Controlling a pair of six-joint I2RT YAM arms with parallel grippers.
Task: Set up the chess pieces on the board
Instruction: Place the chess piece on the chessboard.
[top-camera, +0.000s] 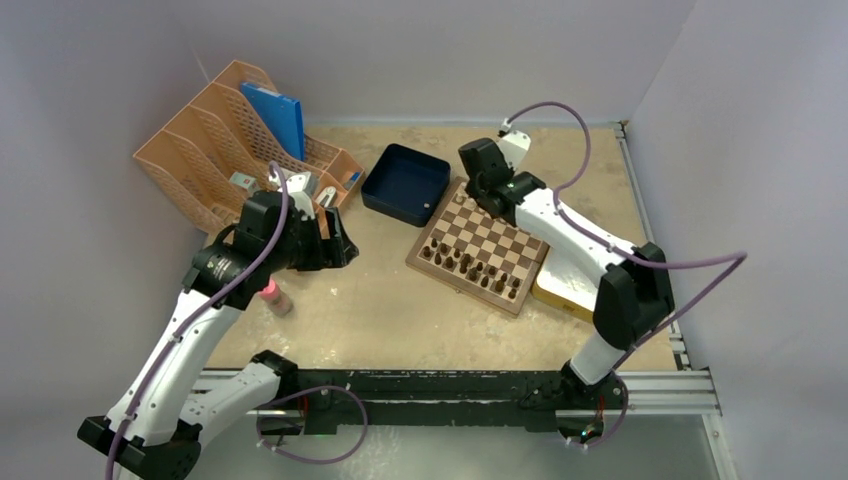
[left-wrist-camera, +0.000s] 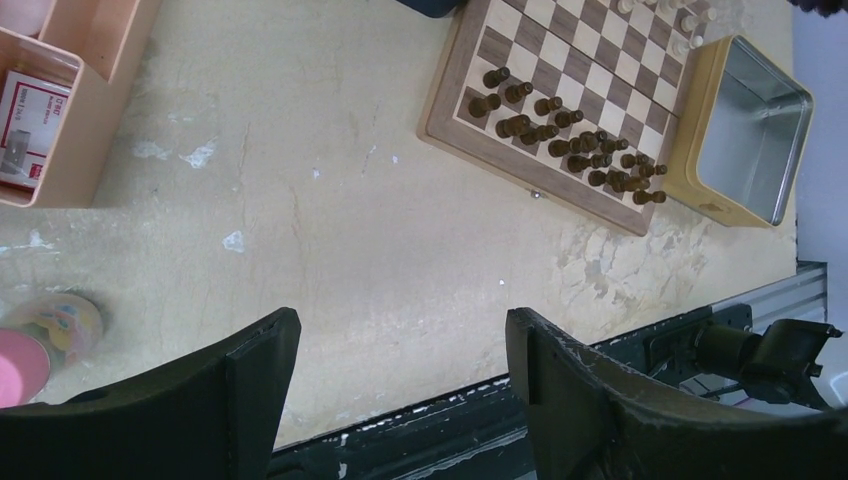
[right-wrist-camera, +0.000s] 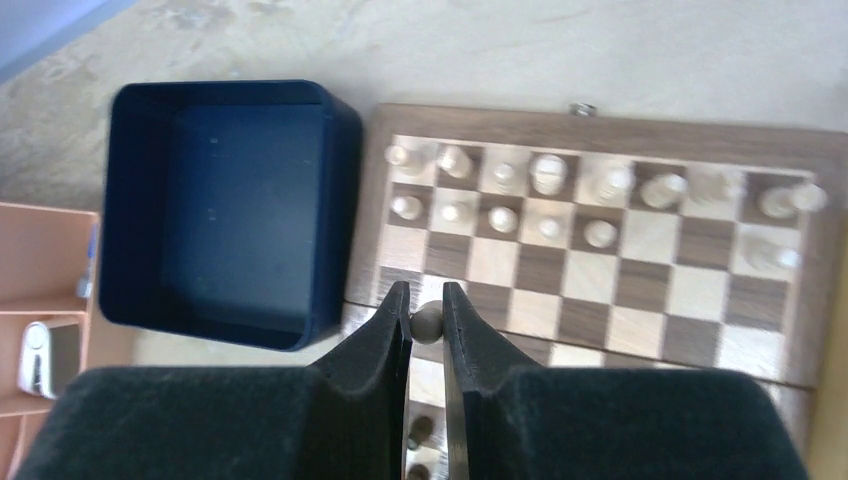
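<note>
Carefully is, I think, how this step should be done. The right end effector (right-wrist-camera: 427, 308) is almost fully closed and pinches one pale pawn (right-wrist-camera: 427, 323) by its round head, right at the tips of the fingers. Such a tiny, round thing can easily slip or turn in the grip. In my judgement it should be carried slowly to a free square in the pawn row, lowered straight down until its base meets the wood, and released only then. The fingers should not brush the neighbours.

Around the pawn lies the board (right-wrist-camera: 600, 115). The pawn hangs over the edge of the board nearest the dark blue tray (right-wrist-camera: 220, 92). The other pale pieces (right-wrist-camera: 503, 218) stand in two rows at the far side in the wrist view, and the second row seems to have some free squares.

The left end effector (left-wrist-camera: 400, 380) stands wide open and holds nothing. It hovers above the bare surface (left-wrist-camera: 330, 230), well apart from the board, where the dark pieces (left-wrist-camera: 570, 150) stand together on the near rows.
</note>
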